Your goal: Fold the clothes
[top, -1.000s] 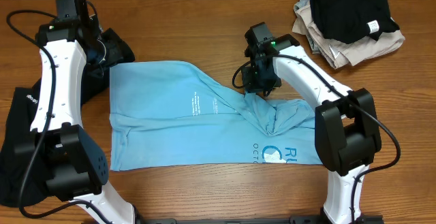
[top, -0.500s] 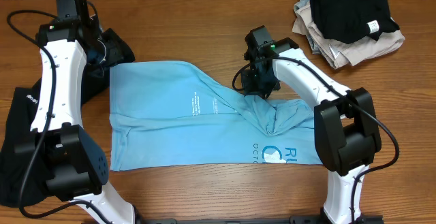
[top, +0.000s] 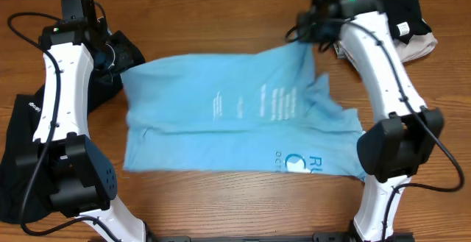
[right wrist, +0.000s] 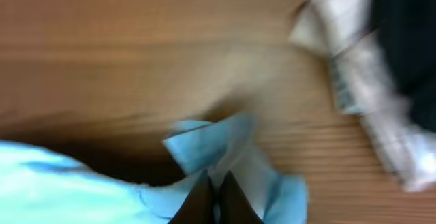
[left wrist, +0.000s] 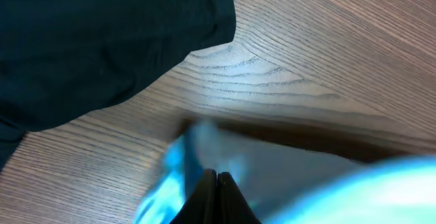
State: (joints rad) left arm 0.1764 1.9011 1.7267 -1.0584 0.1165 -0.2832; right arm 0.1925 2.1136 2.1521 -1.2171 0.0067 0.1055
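A light blue T-shirt point(top: 221, 117) with white print lies spread across the middle of the table. My left gripper point(top: 118, 67) is shut on its back left corner, and the blue cloth point(left wrist: 225, 163) shows at the closed jaws point(left wrist: 216, 176). My right gripper point(top: 313, 42) is shut on the shirt's back right part and holds it lifted near the back edge. The pinched cloth point(right wrist: 225, 149) bunches at its jaws point(right wrist: 215, 180).
A pile of folded clothes, black on beige point(top: 379, 18), sits at the back right, close to the right gripper, and shows in the right wrist view point(right wrist: 381, 60). Dark garments point(top: 18, 146) lie along the left side and also show in the left wrist view point(left wrist: 102, 40).
My right gripper has pulled the shirt's bunched middle up and back to the right, spreading the shirt out. The left gripper has stayed in place.
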